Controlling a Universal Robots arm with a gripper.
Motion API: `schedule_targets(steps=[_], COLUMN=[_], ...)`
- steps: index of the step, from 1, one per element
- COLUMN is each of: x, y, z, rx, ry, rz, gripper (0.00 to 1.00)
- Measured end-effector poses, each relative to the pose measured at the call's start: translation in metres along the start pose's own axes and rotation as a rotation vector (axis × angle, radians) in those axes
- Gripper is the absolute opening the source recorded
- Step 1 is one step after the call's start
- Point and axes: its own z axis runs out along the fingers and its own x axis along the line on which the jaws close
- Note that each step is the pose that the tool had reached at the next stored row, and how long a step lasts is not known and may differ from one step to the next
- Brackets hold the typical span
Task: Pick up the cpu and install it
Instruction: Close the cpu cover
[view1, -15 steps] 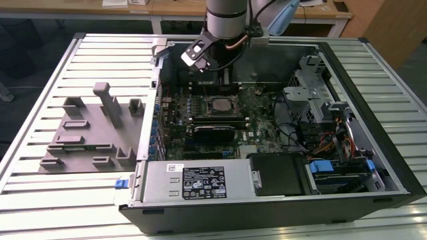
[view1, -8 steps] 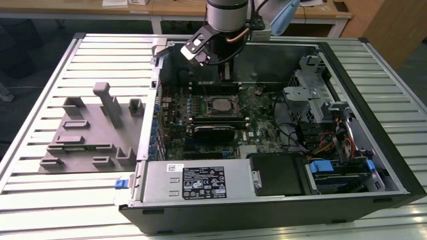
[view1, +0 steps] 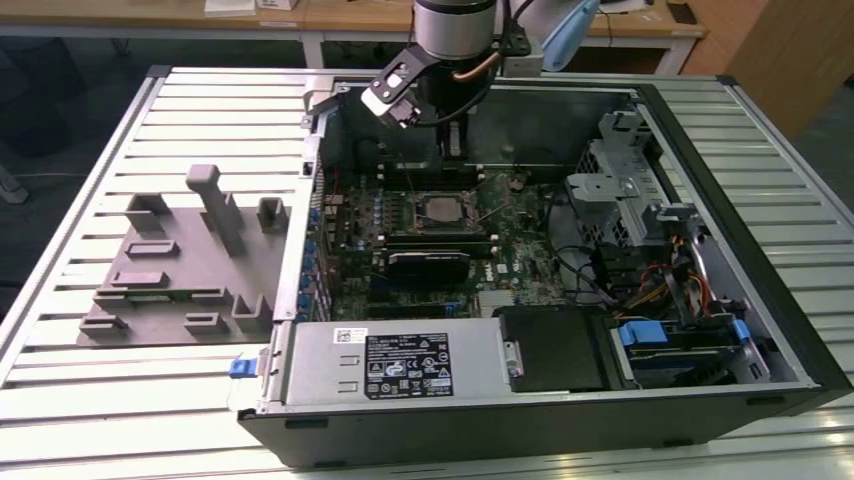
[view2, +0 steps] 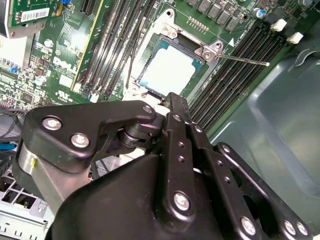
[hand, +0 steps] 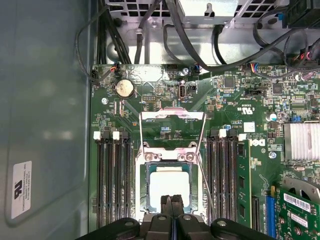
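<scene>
One cpu lies in one socket, under one gripper (closed, empty).

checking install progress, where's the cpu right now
The cpu lies flat in the motherboard socket between two banks of memory slots; in the first wrist view the gripper hangs close over one edge. In the exterior view it is mid-case, under the arm.

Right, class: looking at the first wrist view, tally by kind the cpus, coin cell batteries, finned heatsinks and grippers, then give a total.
cpu: 1
coin cell battery: 1
finned heatsink: 1
gripper: 1
Total: 4
</scene>
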Motion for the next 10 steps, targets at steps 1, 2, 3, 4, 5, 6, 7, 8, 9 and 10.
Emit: schedule_targets(steps=[1,2,3,4,5,6,7,8,9,10], x=[0.0,0.0,0.0,0.0,0.0,0.0,0.0,0.0,0.0,0.0], y=[0.0,0.0,0.0,0.0,0.0,0.0,0.0,0.0,0.0,0.0001], z=[0.0,0.0,0.0,-0.0001,-0.0001,-0.0001,-0.0001,-0.0001,-0.0008,-0.0016], rx=[0.0,0.0,0.0,0.0,0.0,0.0,0.0,0.0,0.0003,0.0002], ry=[0.0,0.0,0.0,0.0,0.0,0.0,0.0,0.0001,-0.0004,-0.0004], rz=[0.0,0.0,0.0,0.0,0.0,0.0,0.0,0.0,0.0,0.0], gripper=[0.11,0.11,0.11,0.11,0.11,0.11,0.11,0.11,0.11,0.11])
